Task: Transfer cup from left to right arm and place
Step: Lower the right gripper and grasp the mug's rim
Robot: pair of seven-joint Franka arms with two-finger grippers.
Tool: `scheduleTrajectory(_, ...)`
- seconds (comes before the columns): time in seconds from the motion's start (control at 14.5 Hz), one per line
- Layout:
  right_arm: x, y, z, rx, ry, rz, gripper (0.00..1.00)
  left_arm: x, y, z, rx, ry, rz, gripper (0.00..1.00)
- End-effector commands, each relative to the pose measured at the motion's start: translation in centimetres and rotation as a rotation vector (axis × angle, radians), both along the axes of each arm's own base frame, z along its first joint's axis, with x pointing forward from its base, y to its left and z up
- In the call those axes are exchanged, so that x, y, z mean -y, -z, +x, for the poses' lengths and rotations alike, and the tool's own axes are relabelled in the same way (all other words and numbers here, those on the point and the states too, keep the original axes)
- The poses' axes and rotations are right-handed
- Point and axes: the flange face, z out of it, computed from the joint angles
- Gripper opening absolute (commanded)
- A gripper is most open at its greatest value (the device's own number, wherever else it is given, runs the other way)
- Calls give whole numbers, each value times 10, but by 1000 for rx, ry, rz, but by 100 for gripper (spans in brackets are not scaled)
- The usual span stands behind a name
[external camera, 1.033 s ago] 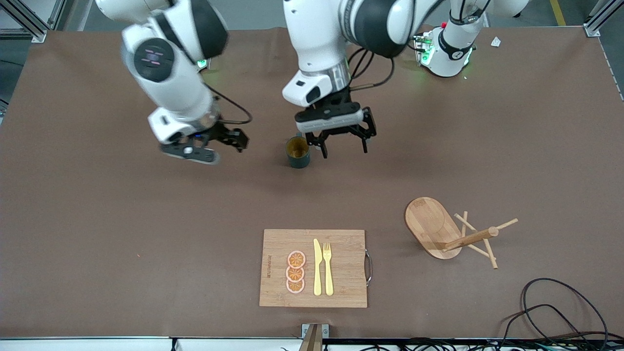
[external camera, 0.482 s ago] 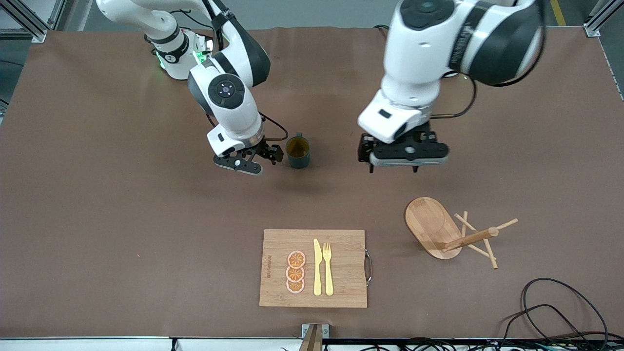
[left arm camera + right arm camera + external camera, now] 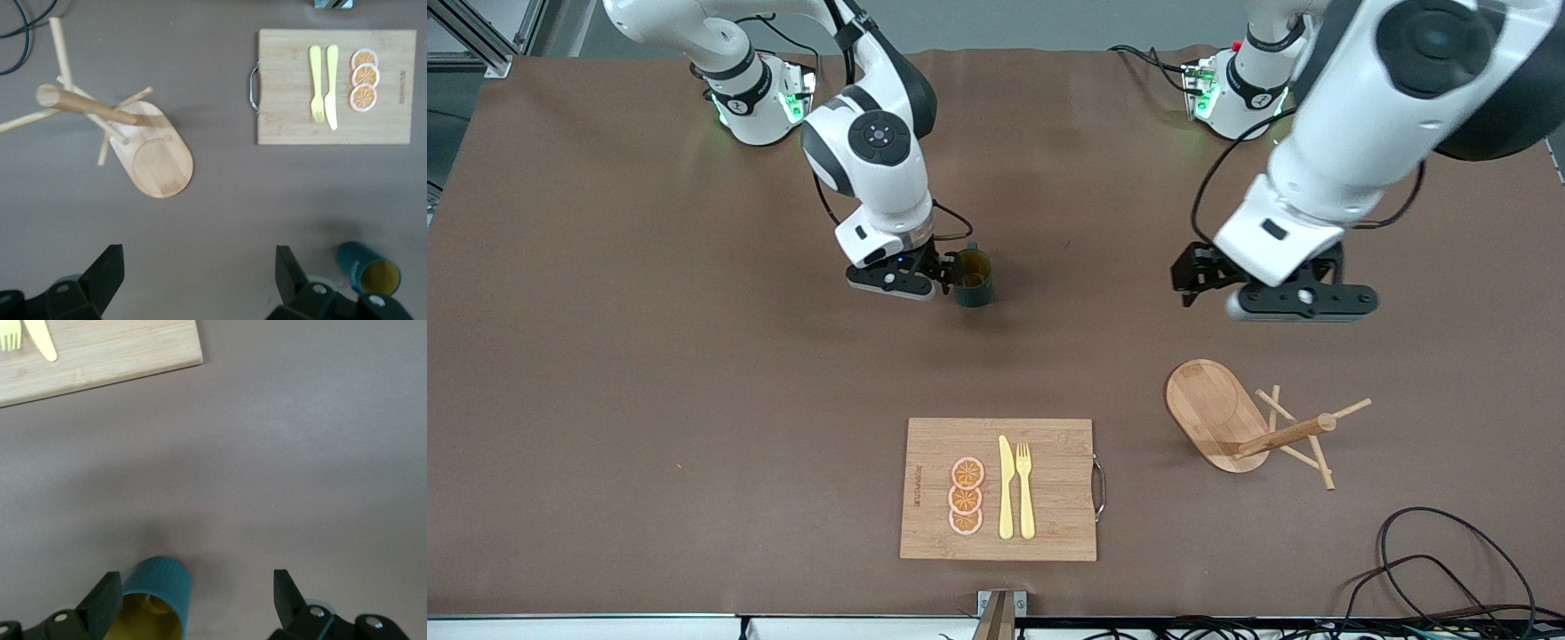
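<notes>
Cutting board (image 3: 999, 489) sits nearest the front camera on the brown surface (image 3: 649, 400), carrying three orange slices (image 3: 966, 496), a yellow knife (image 3: 1006, 487) and a fork (image 3: 1025, 490). Wooden peg rack (image 3: 1240, 420) stands upright beside the board, toward the left arm's end. Farther from the front camera than the board stands the cup (image 3: 972, 276), upright on the surface. Right end effector (image 3: 941, 271) is still well above the table, coming down toward the cup, fingers apart; its wrist view shows one finger (image 3: 103, 605) overlapping the ribbed wall from above and the rest of the gap bare, which the front view hides. Left end effector (image 3: 1218, 283) hangs over bare surface past the rack, fingers apart, nothing between them; its wrist view takes in board, rack and cup together.
</notes>
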Motion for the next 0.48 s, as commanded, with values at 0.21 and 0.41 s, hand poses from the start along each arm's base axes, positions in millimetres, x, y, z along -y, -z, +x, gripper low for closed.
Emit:
scheduleTrajectory(0.21, -9, 20, -37, 28, 15, 13, 100, -78, -3, -10, -79, 99, 9, 100)
scheduleTrajectory(0.41, -7, 45, -55, 58, 12, 62, 100, -106, -6, -18, -89, 105, 8, 100)
